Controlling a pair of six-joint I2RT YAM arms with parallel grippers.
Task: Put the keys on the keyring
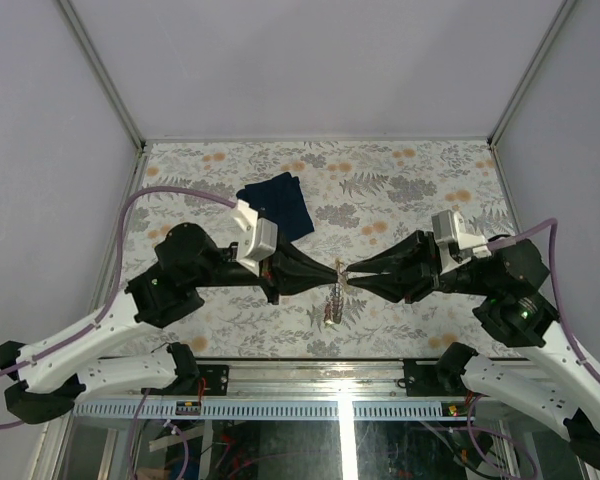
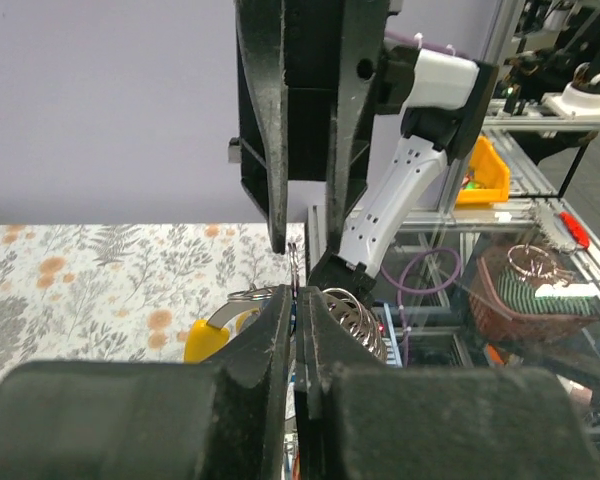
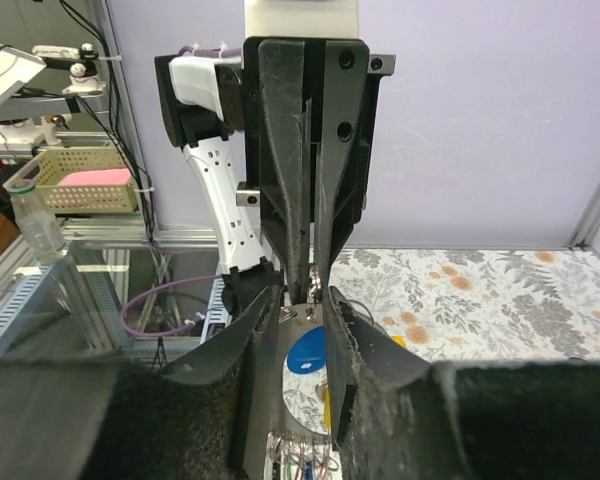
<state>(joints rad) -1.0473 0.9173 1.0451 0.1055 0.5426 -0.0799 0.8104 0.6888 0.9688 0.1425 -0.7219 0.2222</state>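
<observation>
My left fingers (image 2: 255, 345) are clamped on the keyring (image 2: 294, 262) at centre frame; my right fingers (image 3: 242, 350) stand slightly parted, the keys (image 1: 332, 303) hanging below, above the bench (image 1: 410, 190).

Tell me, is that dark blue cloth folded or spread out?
Folded: the navy cloth forms a compact pad with overlapping layers visible.

No text, label or number can be read anywhere.
</observation>
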